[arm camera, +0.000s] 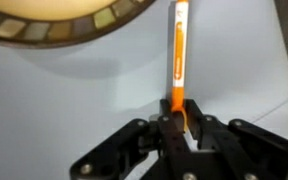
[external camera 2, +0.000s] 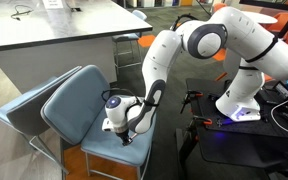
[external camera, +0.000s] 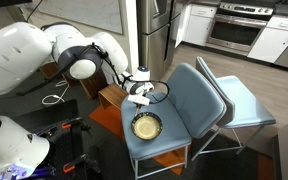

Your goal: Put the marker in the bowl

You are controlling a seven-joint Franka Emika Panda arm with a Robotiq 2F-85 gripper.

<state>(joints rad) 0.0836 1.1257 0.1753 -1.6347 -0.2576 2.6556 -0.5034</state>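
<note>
A small round bowl (external camera: 146, 126), pale tan inside with a darker rim, sits on the blue-grey chair seat (external camera: 174, 100). In the wrist view only its rim (arm camera: 54, 28) shows at the top left. An orange and white marker (arm camera: 178, 50) stands between my gripper's fingers. My gripper (arm camera: 177, 125) is shut on the marker's orange end, just above the seat and beside the bowl. In the exterior views the gripper (external camera: 140, 92) (external camera 2: 124, 128) hangs low over the seat, and the marker is hard to make out there.
A second blue chair (external camera: 239, 100) is nested behind the first one. A wooden box (external camera: 112, 96) stands beside the chair. A grey table (external camera 2: 54, 30) and kitchen cabinets stand behind. Cables lie on the floor, and the robot base (external camera 2: 239, 108) is on a black stand.
</note>
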